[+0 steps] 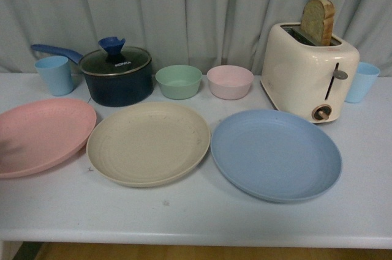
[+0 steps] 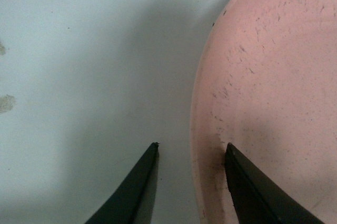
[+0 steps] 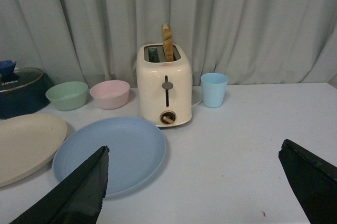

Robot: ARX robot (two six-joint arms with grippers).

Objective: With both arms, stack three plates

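Three plates lie side by side on the white table: pink plate [image 1: 40,134] at the left, beige plate [image 1: 149,142] in the middle, blue plate [image 1: 275,153] at the right. Neither arm shows in the front view. My left gripper [image 2: 192,150] is open low over the rim of the pink plate [image 2: 274,92], one finger over the plate, the other over the table. My right gripper [image 3: 194,153] is wide open above bare table, with the blue plate [image 3: 113,153] beside one finger and the beige plate [image 3: 26,145] beyond it.
Behind the plates stand a blue cup [image 1: 55,75], a dark lidded pot [image 1: 116,73], a green bowl [image 1: 178,81], a pink bowl [image 1: 229,81], a cream toaster [image 1: 309,70] holding toast, and another blue cup [image 1: 361,81]. A curtain hangs behind.
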